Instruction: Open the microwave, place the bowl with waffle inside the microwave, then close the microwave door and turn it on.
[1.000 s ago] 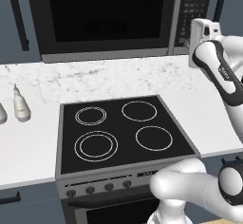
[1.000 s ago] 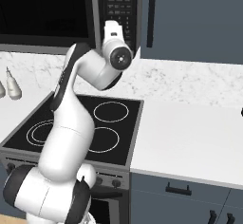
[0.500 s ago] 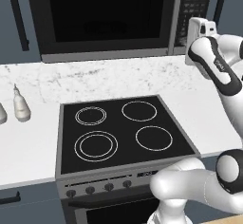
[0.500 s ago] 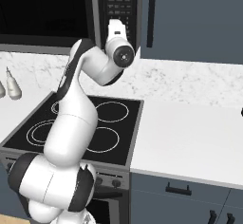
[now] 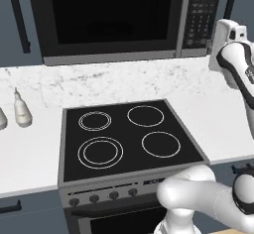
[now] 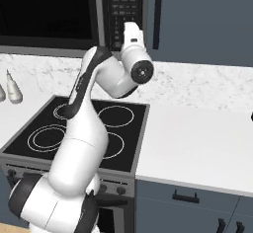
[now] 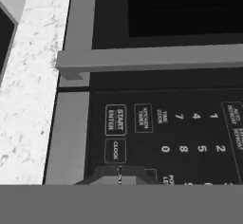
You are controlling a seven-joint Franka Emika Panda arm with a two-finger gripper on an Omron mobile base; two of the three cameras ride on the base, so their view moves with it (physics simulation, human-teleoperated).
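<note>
While the pincer [image 7: 118, 176], its tips seemingly together though I cannot tell for sure, is hovering right at the keypad [image 7: 161, 133] of the microwave [image 5: 119, 20] above the bench's [image 6: 197, 133] back edge, it is drawing back, having already pressed START [image 7: 116, 120] beside the shut microwave door [image 5: 111, 22].

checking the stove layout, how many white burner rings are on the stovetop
4 on the stovetop: back left, back right, front left, the largest, and front right. In the right base view the arm covers part of them.
</note>
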